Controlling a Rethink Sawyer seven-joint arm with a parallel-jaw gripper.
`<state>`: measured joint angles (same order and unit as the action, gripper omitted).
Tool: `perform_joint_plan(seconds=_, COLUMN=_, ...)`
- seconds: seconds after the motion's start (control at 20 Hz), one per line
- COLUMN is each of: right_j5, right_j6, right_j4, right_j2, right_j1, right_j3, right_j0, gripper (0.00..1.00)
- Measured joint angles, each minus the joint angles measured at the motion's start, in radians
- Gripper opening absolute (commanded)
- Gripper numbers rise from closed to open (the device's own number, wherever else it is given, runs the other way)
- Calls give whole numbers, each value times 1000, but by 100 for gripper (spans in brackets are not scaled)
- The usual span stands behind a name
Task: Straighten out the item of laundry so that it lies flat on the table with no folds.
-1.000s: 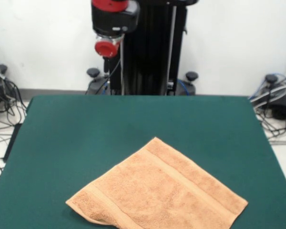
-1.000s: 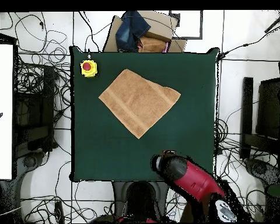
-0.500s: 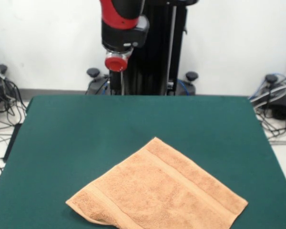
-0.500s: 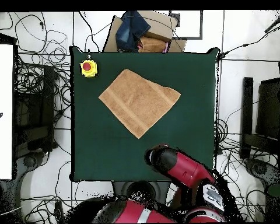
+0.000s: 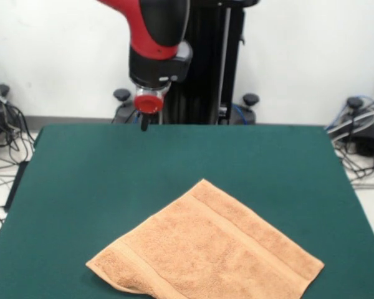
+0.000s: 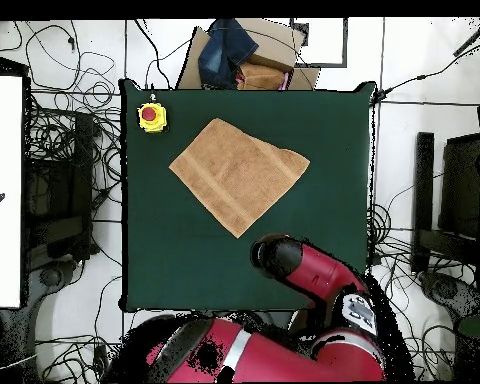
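Hovering over the far edge of the desk (image 5: 81, 180), the hand (image 5: 146, 119) hangs from a glossy red and black arm (image 5: 156, 37) in the front view, well apart from the towel (image 5: 206, 249) and touching nothing. A red round cap sits at the wrist with a thin dark tip below it; whether the fingers are spread or closed, cannot tell, but nothing is carried. The towel lies on the near half of the desk, turned diamond-wise so one corner points toward the arm. It is peach-orange terry, nubbly pile, with a flatter woven stripe near each short end and hemmed edges. It looks mostly flat; the near left corner seems slightly thick or rolled, and the nearest corner is cut off by the frame edge, so a fold there can't be ruled out. The desk top is dark green, matte and felt-like, probably enough grip to keep cloth from sliding.

In the overhead view, the towel (image 6: 239, 175) sits in the upper middle of the desk (image 6: 324, 130), just beside a yellow box with a red button (image 6: 152, 116) at a corner, not touching it. The arm (image 6: 304, 275) reaches in from the bottom edge, its rounded end over bare green felt, near the towel's lowest corner but clear of it. The hand itself is hidden under the arm. My guess is that the arm is positioned for an approach to that corner.
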<state>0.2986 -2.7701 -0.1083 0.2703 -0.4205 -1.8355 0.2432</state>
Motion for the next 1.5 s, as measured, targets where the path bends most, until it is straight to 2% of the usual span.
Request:
perform_joint_plan(seconds=0.5, right_j5=66, right_j6=0, right_j4=-29, right_j2=4, right_j1=45, right_j3=83, right_j0=-58, gripper=100)
perform_joint_plan(seconds=0.95, right_j5=69, right_j6=0, right_j4=-127, right_j2=24, right_j1=108, right_j3=139, right_j0=-165, gripper=100)
perform_joint_plan(seconds=1.5, right_j5=69, right_j6=0, right_j4=-217, right_j2=56, right_j1=187, right_j3=210, right_j0=-195, gripper=100)
